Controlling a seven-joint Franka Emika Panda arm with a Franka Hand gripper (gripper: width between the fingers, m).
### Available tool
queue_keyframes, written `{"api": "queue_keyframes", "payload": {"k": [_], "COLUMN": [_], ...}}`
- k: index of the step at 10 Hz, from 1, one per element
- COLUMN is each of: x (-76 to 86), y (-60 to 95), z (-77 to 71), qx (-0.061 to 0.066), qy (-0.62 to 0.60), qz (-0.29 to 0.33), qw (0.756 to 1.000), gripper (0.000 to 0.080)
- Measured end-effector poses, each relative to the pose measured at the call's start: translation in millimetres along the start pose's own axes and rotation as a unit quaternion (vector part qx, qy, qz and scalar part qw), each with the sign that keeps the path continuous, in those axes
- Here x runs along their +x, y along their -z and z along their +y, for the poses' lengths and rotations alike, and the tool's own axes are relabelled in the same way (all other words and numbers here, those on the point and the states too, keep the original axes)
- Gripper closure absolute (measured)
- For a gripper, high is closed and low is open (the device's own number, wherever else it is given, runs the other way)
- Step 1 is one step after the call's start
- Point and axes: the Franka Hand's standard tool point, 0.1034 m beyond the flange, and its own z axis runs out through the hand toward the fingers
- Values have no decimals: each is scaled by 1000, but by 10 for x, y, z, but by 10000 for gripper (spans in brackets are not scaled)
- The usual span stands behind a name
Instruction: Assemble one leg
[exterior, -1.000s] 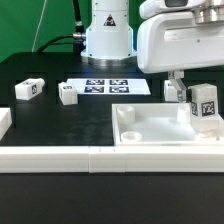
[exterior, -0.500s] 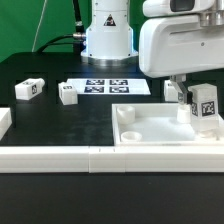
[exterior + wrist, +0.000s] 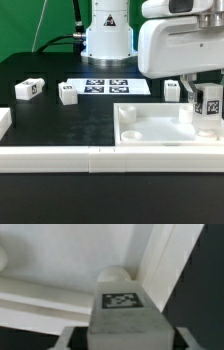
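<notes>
Leg (image 3: 207, 106) upright, tag facing outward, pinched between the closed fingers of the gripper (image 3: 204, 90). Its lower end is down inside a corner of the white tray (image 3: 150, 128), near the tabletop's front corner on the exterior view's right. Wrist view: the leg (image 3: 120, 308) points straight into that corner, hiding any hole. It is probably kept vertical so it seats squarely. Three spare legs lie apart, two at the exterior view's left, one just behind the tray on the right.

The exterior view is bright and evenly lit, its white tray (image 3: 160, 127) nearly washed out against the matte black table (image 3: 60, 124). The wrist view is soft and blurred, the close leg (image 3: 122, 308) grainy, with grey shadow along the tray walls.
</notes>
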Motion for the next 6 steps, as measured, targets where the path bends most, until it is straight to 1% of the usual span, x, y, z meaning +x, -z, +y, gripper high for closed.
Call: {"api": "queue_keyframes", "payload": {"k": [2,3,4,6], "x": [1,4,5,5], "y": [-7,-14,-18,-16], "z": [0,9,10,12], "qx": [0,-2,-1,-5], "qy": [-28,-61,-129,-289], "qz": [2,14,31,39], "qw": [1000,998,991,957], "gripper": [507,507,507,507]}}
